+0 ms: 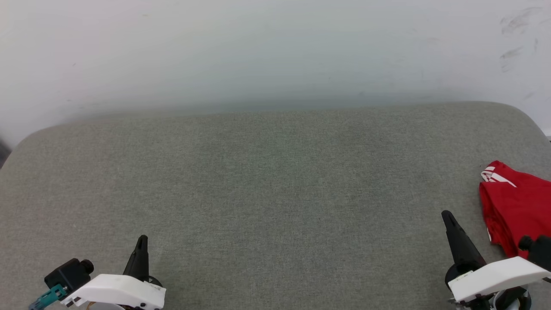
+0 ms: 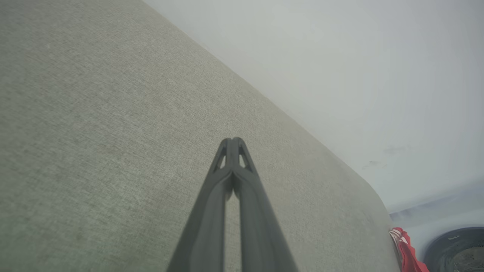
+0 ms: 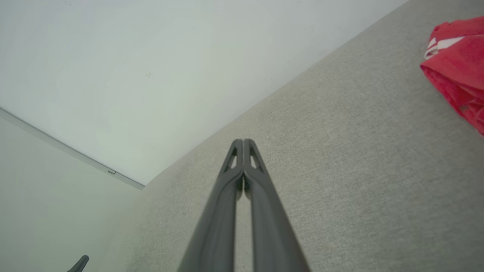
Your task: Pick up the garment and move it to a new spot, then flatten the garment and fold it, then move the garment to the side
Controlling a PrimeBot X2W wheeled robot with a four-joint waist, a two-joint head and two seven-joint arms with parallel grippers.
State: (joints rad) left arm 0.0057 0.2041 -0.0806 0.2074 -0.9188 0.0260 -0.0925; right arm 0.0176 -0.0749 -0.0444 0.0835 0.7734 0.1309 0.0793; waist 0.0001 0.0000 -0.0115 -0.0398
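The garment [image 1: 514,206], red with a bit of white striped trim, lies folded at the far right of the grey padded table [image 1: 275,193], partly cut off by the frame edge. It also shows as red cloth in the right wrist view [image 3: 459,71] and as a small strip in the left wrist view [image 2: 406,251]. My right gripper [image 1: 447,216] stands shut and empty, just left of the garment and apart from it; its tips meet in its own view [image 3: 243,141]. At the lower left my left gripper [image 1: 142,239] is shut too, tips together [image 2: 232,139], holding nothing.
A pale wall [image 1: 275,51] rises behind the table's far edge. The table has rounded corners at the back left and back right. A dark round object [image 2: 459,249] sits on the floor beyond the table's corner in the left wrist view.
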